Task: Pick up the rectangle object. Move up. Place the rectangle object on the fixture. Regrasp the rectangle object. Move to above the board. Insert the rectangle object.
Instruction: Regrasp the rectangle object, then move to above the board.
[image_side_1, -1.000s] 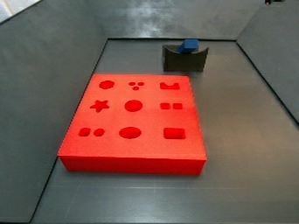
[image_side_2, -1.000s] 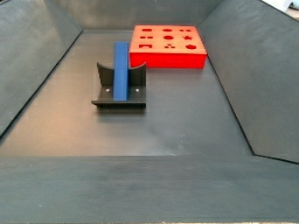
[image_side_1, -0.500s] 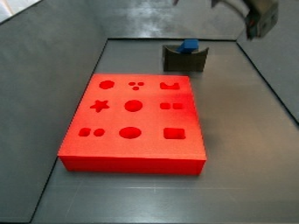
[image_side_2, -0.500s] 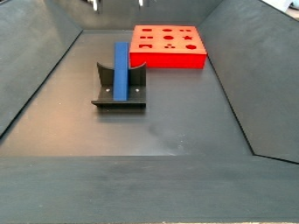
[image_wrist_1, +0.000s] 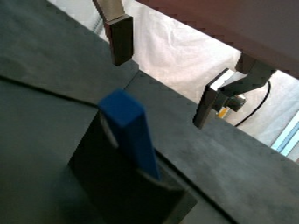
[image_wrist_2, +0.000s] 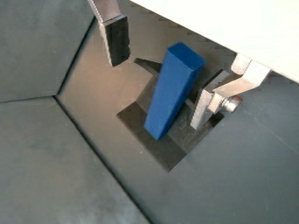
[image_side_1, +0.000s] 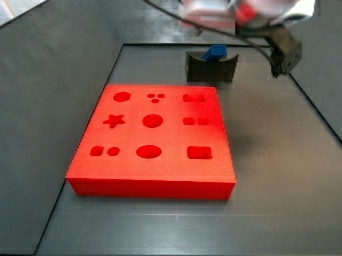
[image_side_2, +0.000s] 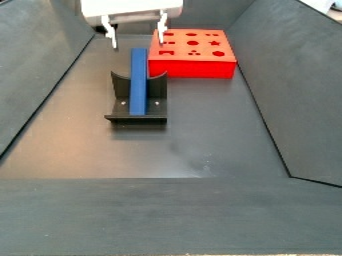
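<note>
The blue rectangle object (image_side_2: 138, 78) lies along the notch of the dark grey fixture (image_side_2: 135, 110), its square end (image_side_1: 214, 52) sticking up over the fixture (image_side_1: 210, 69). My gripper (image_side_2: 136, 38) hangs open just above the bar's far end, one finger on each side. In both wrist views the bar (image_wrist_2: 173, 91) (image_wrist_1: 132, 131) shows below and between the spread fingers (image_wrist_2: 117, 40), untouched. The red board (image_side_1: 152, 139) with its shaped cut-outs lies flat beside the fixture.
Sloping dark grey walls (image_side_2: 47, 75) enclose the floor on all sides. The board (image_side_2: 194, 52) sits close to the fixture's far right corner. Open floor (image_side_2: 174, 150) stretches in front of the fixture.
The gripper has come down into both side views and now hangs over the fixture. The bar and the board have not moved.
</note>
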